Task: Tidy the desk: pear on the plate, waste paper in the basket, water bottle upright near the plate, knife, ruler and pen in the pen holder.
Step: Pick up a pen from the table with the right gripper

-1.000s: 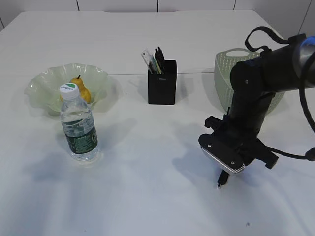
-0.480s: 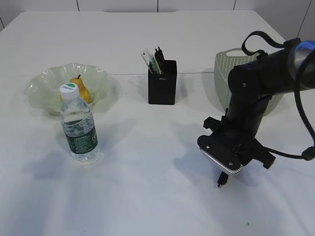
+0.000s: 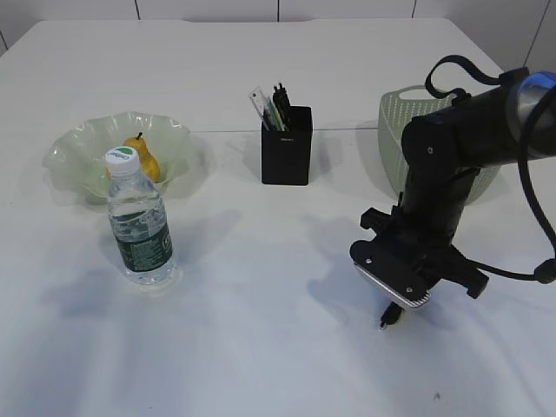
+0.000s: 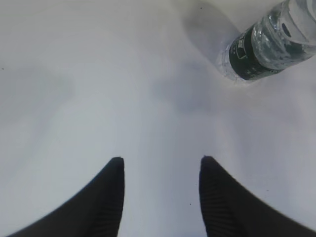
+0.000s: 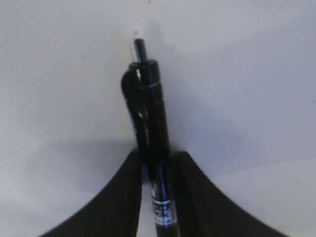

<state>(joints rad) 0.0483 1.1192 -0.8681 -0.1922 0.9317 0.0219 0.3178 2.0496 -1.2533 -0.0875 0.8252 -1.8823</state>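
the pen [image 5: 148,123], black and glossy with its clip end pointing away from the wrist camera, lies between the two dark fingers [image 5: 118,192] of the right end effector [image 5: 157,160], which is still closing on its barrel. in the exterior view only the pen's end [image 3: 387,320] pokes out below the right end effector [image 3: 401,300], low over the white worktop [image 3: 261,330] at the front right; whether the tip touches the surface i cannot tell.

behind that arm stands the sage-green basket [image 3: 395,130], partly hidden by it. at the middle of the worktop is the black pen holder [image 3: 287,146], with the transparent ruler [image 3: 263,106] and other dark items standing in it. to the far left the pale-green plate [image 3: 82,156] carries the yellow pear [image 3: 148,158]. just in front of the plate the water bottle [image 3: 139,217] stands upright, white cap on top.

the left end effector [image 4: 160,165] hangs over bare worktop with its fingers apart and nothing between them; the bottle's lower part shows at the top right of its view, well apart from the fingertips.
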